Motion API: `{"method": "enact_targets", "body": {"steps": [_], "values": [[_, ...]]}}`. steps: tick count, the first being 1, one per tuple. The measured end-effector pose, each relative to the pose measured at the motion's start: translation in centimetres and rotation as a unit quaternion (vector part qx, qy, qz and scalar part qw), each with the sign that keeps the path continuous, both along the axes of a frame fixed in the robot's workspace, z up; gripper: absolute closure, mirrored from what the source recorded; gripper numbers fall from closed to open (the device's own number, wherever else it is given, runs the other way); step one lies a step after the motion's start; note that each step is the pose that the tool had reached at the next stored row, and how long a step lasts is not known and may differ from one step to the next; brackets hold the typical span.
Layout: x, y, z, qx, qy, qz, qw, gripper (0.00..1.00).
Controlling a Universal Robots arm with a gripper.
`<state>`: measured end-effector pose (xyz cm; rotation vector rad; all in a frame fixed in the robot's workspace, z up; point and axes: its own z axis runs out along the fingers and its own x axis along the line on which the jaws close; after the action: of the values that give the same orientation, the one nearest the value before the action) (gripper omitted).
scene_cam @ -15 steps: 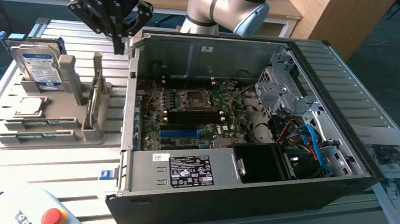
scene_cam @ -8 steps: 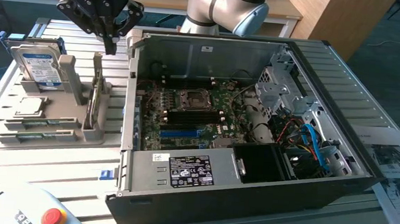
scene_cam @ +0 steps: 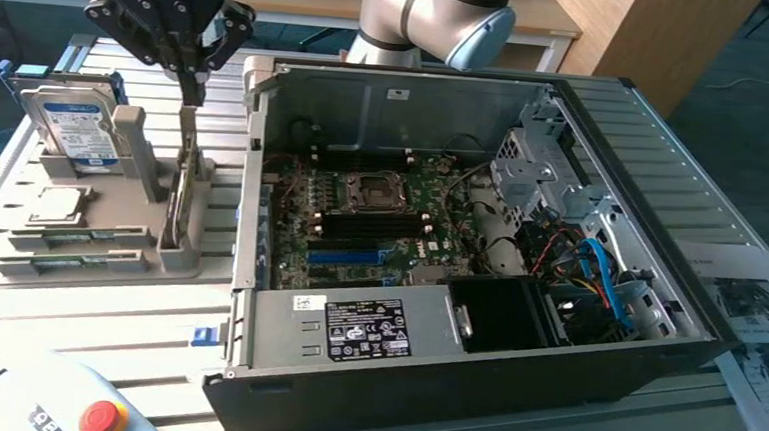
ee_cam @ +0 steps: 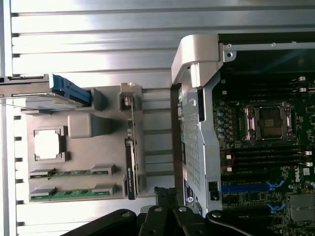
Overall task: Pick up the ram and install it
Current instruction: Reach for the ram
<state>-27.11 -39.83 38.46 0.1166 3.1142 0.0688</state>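
One expansion card on edge, clenched jaws high up, to its side towards the case

It stands on its long edge in the tall slot of the grey holder tray, along the tray's edge nearest the open computer case. Its long axis runs from the far edge of the surface towards the near one, parallel to the case's side wall. The gripper hangs high over the gap between the card and the case, jaws pinched together with nothing visibly between them and tips well above the card's top edge. Two green sticks of ram lie flat at the tray's near corner, next to the processor chip and well apart from the jaws. The motherboard lies inside the case, to the exterior view's right of the ram.
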Motion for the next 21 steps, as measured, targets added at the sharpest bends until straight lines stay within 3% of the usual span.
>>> {"method": "enact_targets", "body": {"steps": [21], "values": [[-4.1, 0.02, -0.39, 0.0, 0.0003, 0.0, 1.0, 0.9]]}}
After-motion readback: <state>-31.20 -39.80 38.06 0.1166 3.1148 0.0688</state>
